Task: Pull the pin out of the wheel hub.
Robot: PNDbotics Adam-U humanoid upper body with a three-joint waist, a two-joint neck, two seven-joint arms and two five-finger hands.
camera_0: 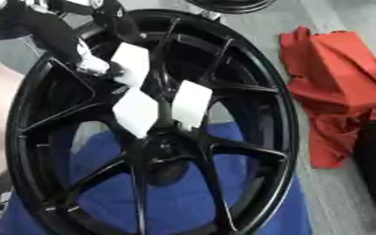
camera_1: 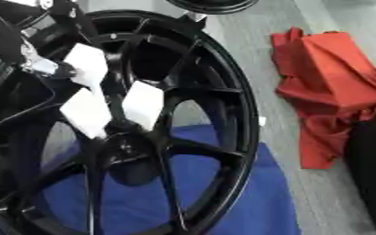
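wheel hub [camera_0: 163, 151] sits at the centre of one black wheel [camera_0: 271, 137], lying on one blue cloth [camera_0: 183, 202]. three white cubes [camera_0: 135, 112] sit on the spokes above it; no pin can be made out. left robot hand [camera_0: 59, 39] reaches in at the upper left, fingers unclear. best to draw the pin straight out along its axis. beyond, one red cloth [camera_0: 335, 87] on the floor
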